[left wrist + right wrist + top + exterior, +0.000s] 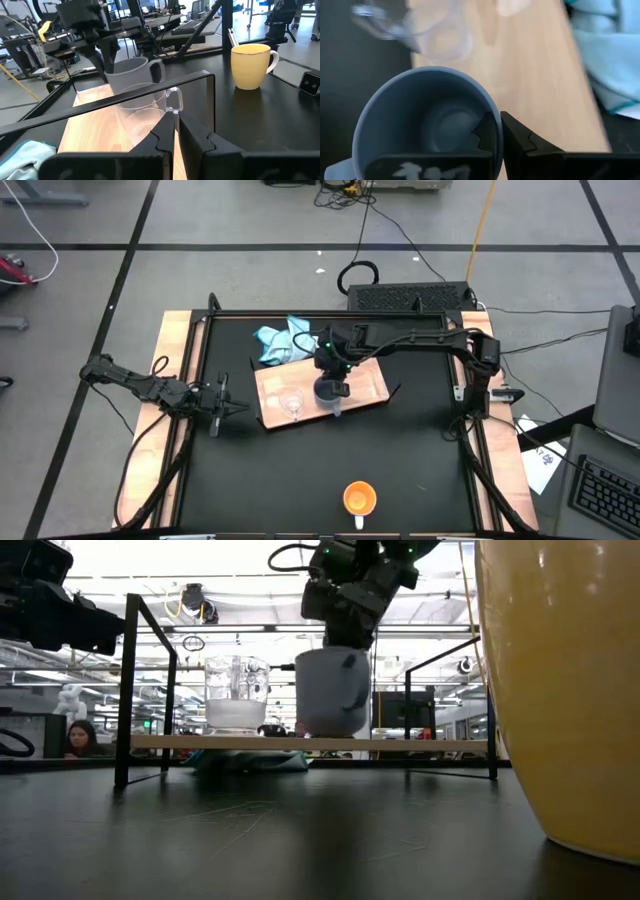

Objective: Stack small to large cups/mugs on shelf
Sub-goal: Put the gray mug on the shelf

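The grey-blue mug [331,390] stands upright over the wooden shelf [372,384], held by my right gripper [336,370], which is shut on it. The small clear glass cup [291,402] rests upright on its base on the shelf, just to the left of the mug. It also shows in the low view [237,692]. The orange mug [359,499] stands on the black table near the front edge. My left gripper [218,404] is shut and empty, left of the shelf, pointing at the glass cup [150,107]. My right gripper pinches the mug's rim [495,117], one finger inside the mug and one outside. The fingers come from above, pointing down. The mug [333,690] hangs upright with its base at the shelf's top; whether it rests on the board I cannot tell.
A light blue cloth [282,340] lies at the shelf's far left corner. Black bracket bars [150,690] frame the shelf's ends. The black table between the shelf and the orange mug is bare.
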Tool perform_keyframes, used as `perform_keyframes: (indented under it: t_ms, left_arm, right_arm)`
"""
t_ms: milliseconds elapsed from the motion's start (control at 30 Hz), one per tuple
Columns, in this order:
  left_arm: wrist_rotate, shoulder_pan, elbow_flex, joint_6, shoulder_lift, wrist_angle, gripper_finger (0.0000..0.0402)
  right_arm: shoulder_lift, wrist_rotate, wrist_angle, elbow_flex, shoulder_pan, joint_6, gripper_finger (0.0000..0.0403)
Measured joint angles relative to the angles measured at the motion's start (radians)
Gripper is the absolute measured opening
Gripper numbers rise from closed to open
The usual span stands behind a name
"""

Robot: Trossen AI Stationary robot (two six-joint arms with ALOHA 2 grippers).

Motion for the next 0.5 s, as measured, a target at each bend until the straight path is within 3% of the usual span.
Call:
perform_keyframes:
  t_ms: [67, 500]
  left_arm:
    - [0.0, 0.0, 0.0, 0.0, 0.0, 0.0, 0.0026]
    - [0.0, -0.001, 0.0, 0.006, 0.0, 0.0, 0.0026]
  right_arm:
    - [0.003, 0.039, 0.001, 0.0, 0.001, -0.006, 0.0003]
    - [0.003, 0.045, 0.021, 0.0, 0.001, 0.045, 0.0005]
